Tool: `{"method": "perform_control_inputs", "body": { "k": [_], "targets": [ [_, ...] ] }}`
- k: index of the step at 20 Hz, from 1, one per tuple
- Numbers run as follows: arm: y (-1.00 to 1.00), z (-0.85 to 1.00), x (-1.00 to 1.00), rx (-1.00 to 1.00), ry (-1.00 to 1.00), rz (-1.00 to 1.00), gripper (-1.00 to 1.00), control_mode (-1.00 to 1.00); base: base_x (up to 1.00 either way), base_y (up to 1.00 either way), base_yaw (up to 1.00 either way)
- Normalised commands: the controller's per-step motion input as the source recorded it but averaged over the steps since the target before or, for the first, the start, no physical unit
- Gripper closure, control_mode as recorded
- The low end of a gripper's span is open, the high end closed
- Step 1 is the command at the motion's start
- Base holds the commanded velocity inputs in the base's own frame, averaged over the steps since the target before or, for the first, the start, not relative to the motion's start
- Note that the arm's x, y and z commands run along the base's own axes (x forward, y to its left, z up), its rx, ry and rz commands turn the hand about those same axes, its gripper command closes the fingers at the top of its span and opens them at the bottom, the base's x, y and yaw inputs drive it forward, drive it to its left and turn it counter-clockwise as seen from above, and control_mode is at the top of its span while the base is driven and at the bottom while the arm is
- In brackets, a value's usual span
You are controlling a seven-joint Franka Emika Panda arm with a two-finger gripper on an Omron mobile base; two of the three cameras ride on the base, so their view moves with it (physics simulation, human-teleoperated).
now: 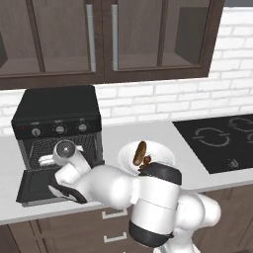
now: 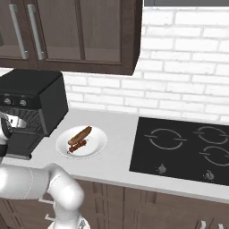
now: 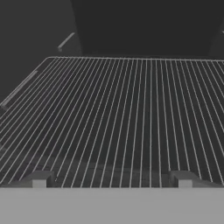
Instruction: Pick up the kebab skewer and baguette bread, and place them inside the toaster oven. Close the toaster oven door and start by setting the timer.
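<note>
The toaster oven (image 1: 54,106) stands on the counter at the left, its door (image 1: 33,187) dropped flat in front. My arm reaches over the door, with the hand at the oven's mouth. In the hand view my gripper (image 3: 111,180) is open, its fingertips (image 3: 39,179) set wide apart just above the bare wire rack (image 3: 131,113), nothing between them. To the right of the oven, the baguette bread (image 2: 80,133) and the kebab skewer (image 2: 78,145) lie side by side on a white plate (image 2: 96,145). The baguette (image 1: 140,152) also rises above my elbow in the left base view.
A black cooktop (image 2: 183,147) is set into the counter at the right. Dark wall cabinets (image 1: 113,39) hang above the oven. Three knobs (image 1: 60,129) run along the oven's front above its opening. Drawers sit below the counter edge.
</note>
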Motion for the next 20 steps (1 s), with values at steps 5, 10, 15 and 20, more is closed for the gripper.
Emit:
{"method": "perform_control_inputs", "body": {
  "k": [5, 10, 15, 20],
  "targets": [
    [0.0, -0.68, -0.72, 0.0, 0.12, 0.0, -1.0, -1.0, 0.0, 0.0, 0.0],
    [0.0, -0.5, -0.69, 0.0, 0.1, 0.0, -1.0, -1.0, 0.0, 0.0, 0.0],
    [0.0, -0.3, -0.78, 0.0, 0.11, 0.0, -1.0, -1.0, 0.0, 0.0, 0.0],
    [-0.06, 0.12, -0.56, 0.0, 0.02, 0.0, -1.0, -1.0, 0.0, 0.0, 0.0]
  ]
}}
